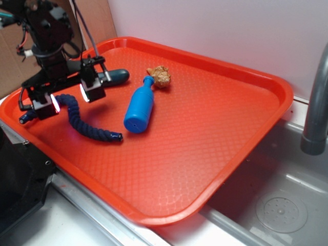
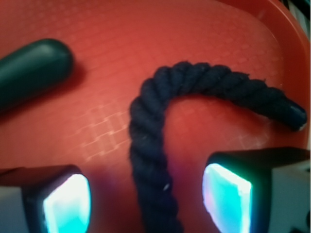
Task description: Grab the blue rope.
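1. The blue rope [image 1: 82, 122] is seen lying in an S-curve on the left part of the red tray [image 1: 215, 118]; one shiny capped end is found near the tray's left rim, the other toward the tray's middle.
2. In the wrist view the blue rope [image 2: 160, 145] is seen running up between the two fingers, then bending right to a capped end.
3. The pincer [image 1: 70, 98] is held over the rope's left stretch with its jaws apart; a lit pad is shown on each finger, and nothing is clamped. Whether the fingers touch the tray cannot be told.
4. A dark teal capsule-shaped object [image 1: 115, 77] is seen just behind the pincer, on the tray.
5. A bright blue plastic bottle [image 1: 139, 109] is laid on its side, right of the rope and apart from it.
6. A crumpled tan lump [image 1: 160, 76] is placed just beyond the bottle's neck.
7. The tray is set over a metal sink [image 1: 277, 205], with a grey pipe [image 1: 316, 102] standing at the right.
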Motion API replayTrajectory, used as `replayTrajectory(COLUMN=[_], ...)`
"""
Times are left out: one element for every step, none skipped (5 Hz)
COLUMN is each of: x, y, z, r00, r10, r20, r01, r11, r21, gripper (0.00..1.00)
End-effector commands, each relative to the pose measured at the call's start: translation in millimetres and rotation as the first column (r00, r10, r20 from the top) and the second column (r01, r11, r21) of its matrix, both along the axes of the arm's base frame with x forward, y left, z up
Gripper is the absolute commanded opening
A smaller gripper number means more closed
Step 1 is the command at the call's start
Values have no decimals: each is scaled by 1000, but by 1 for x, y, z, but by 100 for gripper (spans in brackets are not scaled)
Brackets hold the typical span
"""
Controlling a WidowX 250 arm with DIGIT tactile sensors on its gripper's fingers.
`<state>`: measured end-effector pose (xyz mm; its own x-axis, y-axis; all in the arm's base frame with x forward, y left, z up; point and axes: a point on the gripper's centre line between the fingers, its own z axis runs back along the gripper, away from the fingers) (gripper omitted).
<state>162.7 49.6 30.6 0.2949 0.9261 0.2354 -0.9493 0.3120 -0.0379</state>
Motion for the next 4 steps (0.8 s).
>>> replayTrajectory(x=[-1, -4, -3, 4], y=[6, 3, 2, -5], z=[-10, -11, -7, 9], r00=[999, 998, 999, 986], r10=[43, 44, 16, -164], r20=[34, 39, 33, -14], r01=[-44, -45, -17, 164], r11=[999, 999, 1000, 986], r21=[31, 28, 17, 33], gripper=[0, 0, 0, 0])
